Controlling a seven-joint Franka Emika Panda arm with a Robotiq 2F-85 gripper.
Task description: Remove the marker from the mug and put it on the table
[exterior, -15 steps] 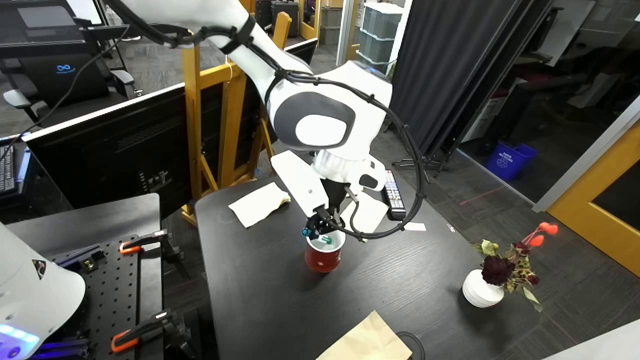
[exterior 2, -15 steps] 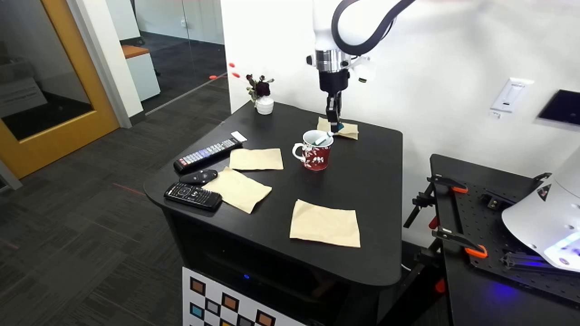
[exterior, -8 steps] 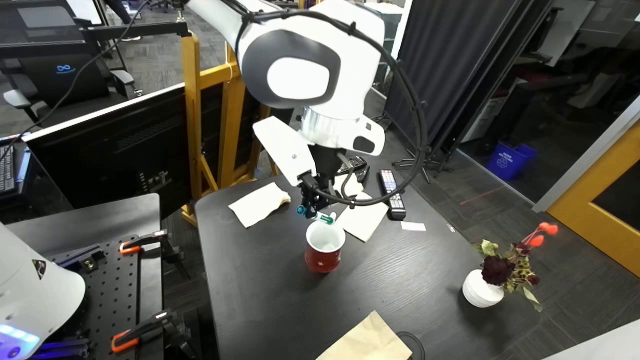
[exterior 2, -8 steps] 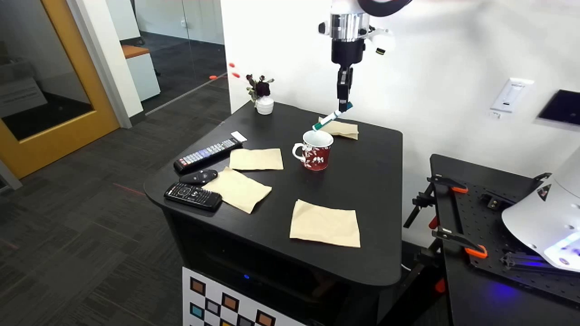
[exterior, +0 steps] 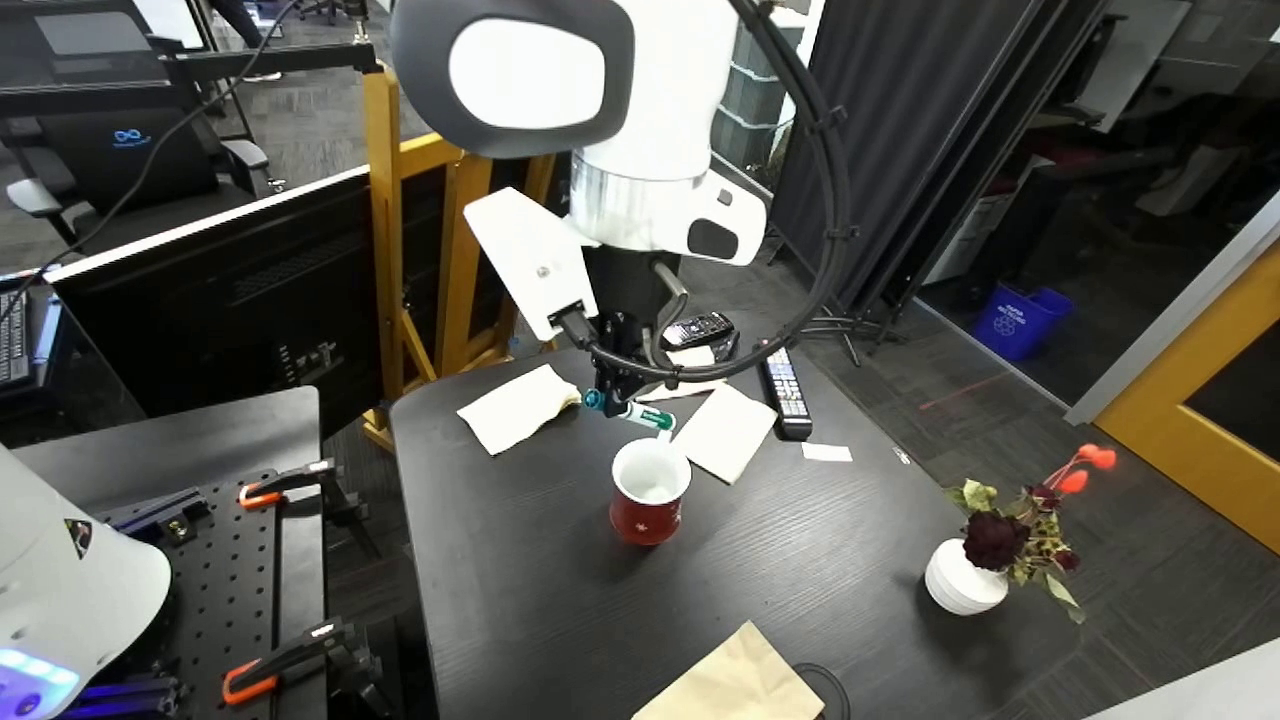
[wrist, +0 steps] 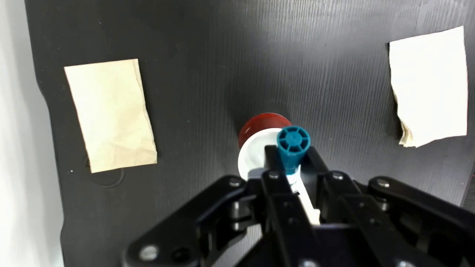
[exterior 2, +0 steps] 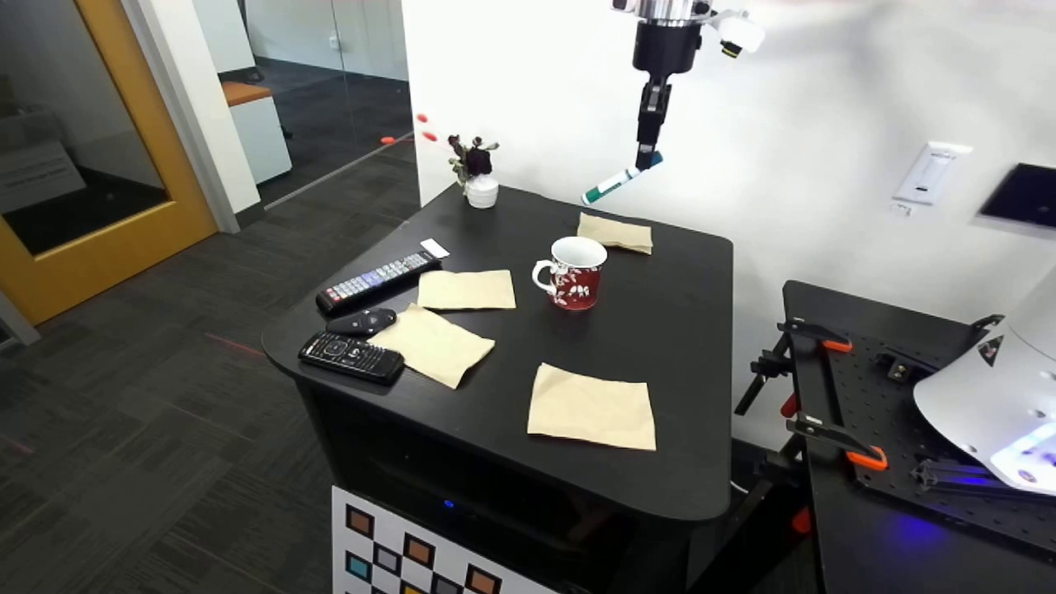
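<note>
The gripper [exterior 2: 645, 162] pinches the marker [exterior 2: 617, 182] near its blue end. It's probably light, hard, slippery; its middle seems best.

Arm [exterior: 680, 95]: white, grey oval ring [exterior: 420, 78]. Collar [exterior: 632, 205]: silver. Cable [exterior: 838, 205]: black, several ties [exterior: 838, 233]. Gripper [wrist: 292, 155]: black, silver screws [wrist: 149, 253]. Base [exterior: 75, 570]: white, blue light [exterior: 42, 668].

Arm [exterior: 615, 90] hangs from top centre in an exterior view, wrist [exterior: 630, 203] just below. In an exterior view, gripper [exterior 2: 646, 162] is at top, right of centre, pointing down, tips slightly left; base [exterior 2: 1002, 400] at right edge. Wrist view: fingers [wrist: 273, 163] clamped, narrow gap between, reaching up from bottom edge to just right of centre.
</note>
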